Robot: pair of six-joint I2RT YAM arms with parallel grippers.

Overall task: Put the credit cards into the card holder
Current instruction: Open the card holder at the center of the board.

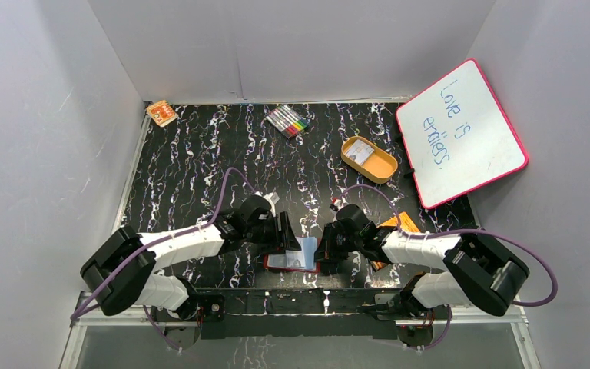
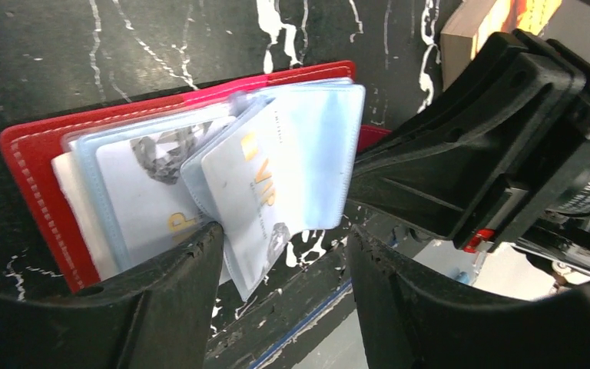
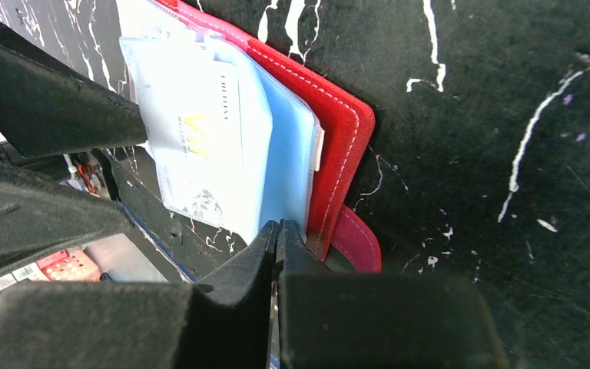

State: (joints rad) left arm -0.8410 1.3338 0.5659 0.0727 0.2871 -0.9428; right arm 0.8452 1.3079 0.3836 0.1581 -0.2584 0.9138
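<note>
The red card holder [image 1: 275, 266] lies open near the table's front edge, its clear blue sleeves [image 2: 319, 146] fanned up. A whitish credit card [image 2: 250, 204] marked VIP sits slantwise inside one sleeve, also seen in the right wrist view [image 3: 196, 146]. Another credit card [image 2: 142, 196] sits in a sleeve behind it. My left gripper [image 2: 283, 233] is open, its fingers either side of the slanted card; only the left finger [image 2: 180, 277] touches it. My right gripper [image 3: 277, 227] is shut on the lower edge of a blue sleeve [image 3: 288, 165], beside the holder's red snap tab [image 3: 357, 242].
An orange booklet [image 1: 401, 224] lies under my right arm. Farther back are an orange oval tray [image 1: 369, 159], a pack of markers [image 1: 288, 121], a small orange box [image 1: 161, 113] and a pink-framed whiteboard [image 1: 461, 131] leaning at the right. The table's front edge runs right under the holder.
</note>
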